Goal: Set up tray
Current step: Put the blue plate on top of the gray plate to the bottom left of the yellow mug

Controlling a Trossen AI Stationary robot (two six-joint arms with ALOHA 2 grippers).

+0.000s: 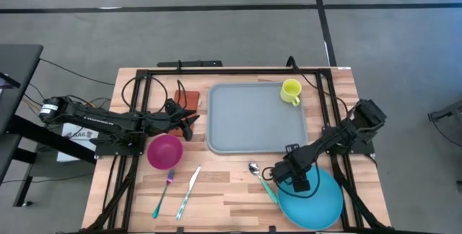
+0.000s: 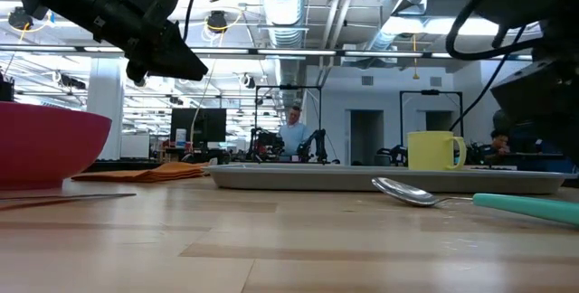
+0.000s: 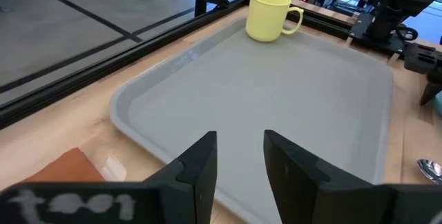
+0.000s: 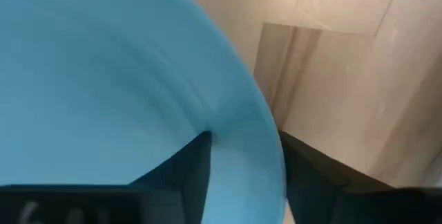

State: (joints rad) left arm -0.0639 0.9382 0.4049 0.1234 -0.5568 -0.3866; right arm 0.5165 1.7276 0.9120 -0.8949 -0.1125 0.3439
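On the left of the desk (image 1: 216, 198), the left arm reached in from the side, its hand (image 1: 189, 122) hovering above the napkin, behind the bowl (image 1: 164, 151), pointing toward the tray (image 1: 253, 129). In the left wrist view its two fingers (image 3: 200, 165) stood apart with nothing between them, released, just short of the tray's near rim. The orange-brown napkin lay flat just beside the tray's left edge. The pink bowl sat on the desk in front of the left hand, near the tray's front left corner. In front of the bowl lay a fork (image 1: 164, 191) and a knife (image 1: 188, 191), both with teal handles, side by side and apart from each other. The tray, pale grey-blue, lay flat in the middle of the desk toward its back edge. A yellow mug (image 1: 291, 92) stood upright inside it, in the back right corner. In front of the tray's right part lay a spoon (image 1: 261, 179) with a teal handle, its bowl toward the tray. Just right of the spoon, the right hand (image 1: 289, 178) was down at the back left rim of the blue plate (image 1: 317, 201), which lay on the front right corner of the desk. The right wrist view showed one finger (image 4: 186, 165) over the inside of the plate and the other outside the rim, straddling it; whether they had clenched on it, I cannot tell. In the low view a person (image 2: 292, 135) stood far off in the room behind the desk.
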